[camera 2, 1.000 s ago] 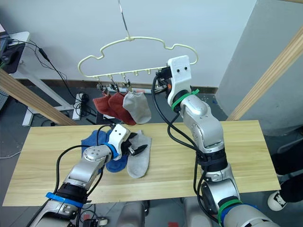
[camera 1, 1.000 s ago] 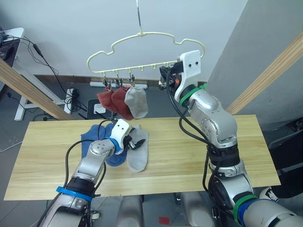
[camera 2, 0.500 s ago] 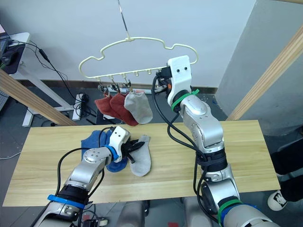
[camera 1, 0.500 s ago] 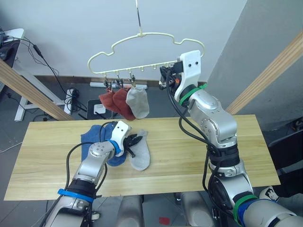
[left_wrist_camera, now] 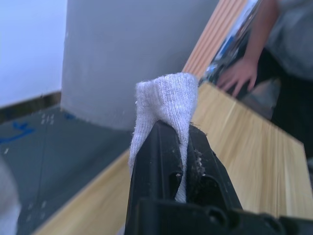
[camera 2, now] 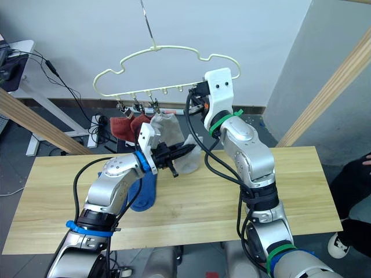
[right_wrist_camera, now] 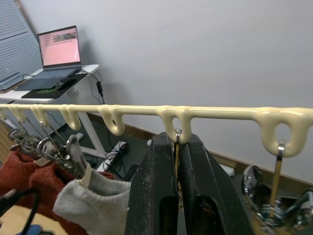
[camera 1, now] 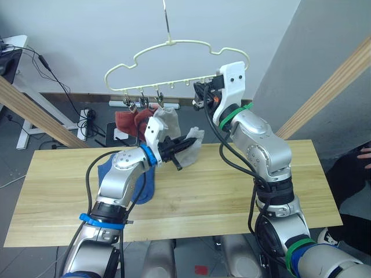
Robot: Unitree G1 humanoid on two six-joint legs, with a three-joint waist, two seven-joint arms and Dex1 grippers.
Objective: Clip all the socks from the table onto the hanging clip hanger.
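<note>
Left eye view: the table (camera 1: 243, 191) runs wide across the lower half, light wood planks with most of its top bare. Above its far edge hangs the clip hanger (camera 1: 174, 52), cream wire with a wavy top and a long hook, its row of small loops and metal clips along the bottom bar.

The right arm reaches up to the right end of that bar. In the right wrist view the right gripper (right_wrist_camera: 177, 147) has its two black fingers pressed together on a clip's thin metal stem (right_wrist_camera: 176, 147), directly under one loop of the bar.

The left arm is raised over the table's left part, and the left gripper (camera 1: 184, 143) is clamped on a light grey sock (camera 1: 194, 145), held in the air just below the hanger and beside the clipped socks. The left wrist view shows a fold of this sock (left_wrist_camera: 168, 98) pinched between the closed fingers and bulging out past their tips.

On the table under the left arm lie the blue socks (camera 1: 148, 182) in a heap near the left side.

Three socks already hang from clips at the left end of the bar: two rust red socks (camera 1: 124, 120) and, next to them, another grey sock (camera 1: 167, 116), which touches the reds.

A person's hand (left_wrist_camera: 239, 73) appears past the table's far end in the left wrist view.
</note>
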